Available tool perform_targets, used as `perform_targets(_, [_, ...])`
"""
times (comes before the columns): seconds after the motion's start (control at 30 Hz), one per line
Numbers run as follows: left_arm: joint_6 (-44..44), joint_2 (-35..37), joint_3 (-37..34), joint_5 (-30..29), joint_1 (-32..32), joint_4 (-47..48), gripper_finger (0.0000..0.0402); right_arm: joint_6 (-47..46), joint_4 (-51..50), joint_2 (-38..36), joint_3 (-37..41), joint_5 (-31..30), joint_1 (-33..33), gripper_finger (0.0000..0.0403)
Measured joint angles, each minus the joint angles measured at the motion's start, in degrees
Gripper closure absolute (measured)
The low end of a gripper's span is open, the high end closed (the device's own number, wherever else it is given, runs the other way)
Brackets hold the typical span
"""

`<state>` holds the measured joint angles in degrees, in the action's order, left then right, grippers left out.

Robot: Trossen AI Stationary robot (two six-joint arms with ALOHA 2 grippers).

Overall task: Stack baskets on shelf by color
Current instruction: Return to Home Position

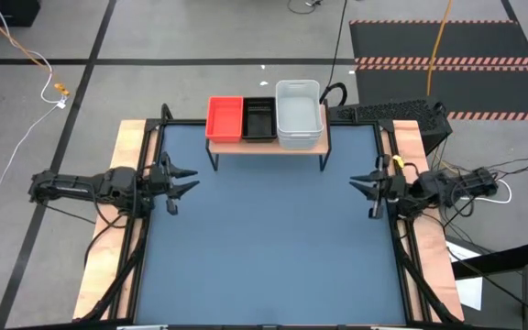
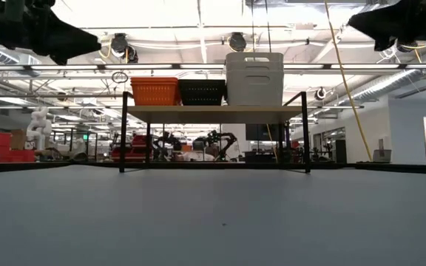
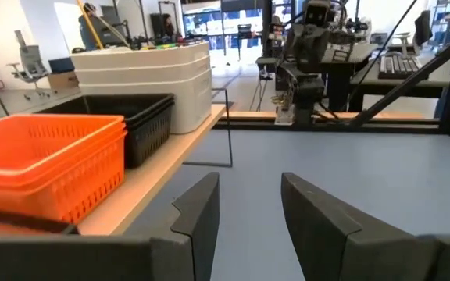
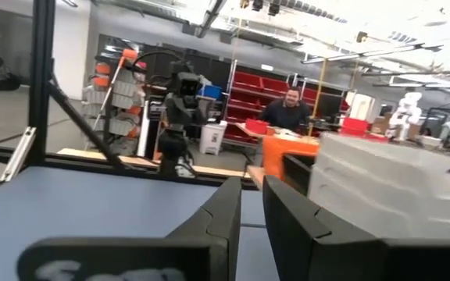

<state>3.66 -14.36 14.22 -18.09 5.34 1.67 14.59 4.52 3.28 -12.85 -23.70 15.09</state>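
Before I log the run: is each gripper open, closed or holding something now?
Left gripper: open, empty.
Right gripper: closed, empty.

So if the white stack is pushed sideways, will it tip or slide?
Probably slides rather than tips: the white stack looks as wide as tall, flat on the shelf. Likely light: thin plastic, empty on top. It stands at the shelf's end, so an outward push might drop it.

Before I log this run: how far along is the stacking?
Done: red stack, black stack and white stack stand side by side on the shelf. In hand: nothing; left gripper hangs open and right gripper closed, both empty, over the table edges. Left: nothing visible.
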Motion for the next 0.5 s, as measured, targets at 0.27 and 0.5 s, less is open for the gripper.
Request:
perform_targets(0.27, [-1.84,7.57,-0.83,-0.09,0.00,6.36,0.0261,-1.72,-8.08,-3.03,-2.79,2.27,-0.56,0.0354])
perform_targets(0.5, [-1.13,12.70,-5.54,-0.52,-0.09,5.18,0.0261,-4.29,-6.71,-3.18,0.35,3.07,-0.56,0.0353])
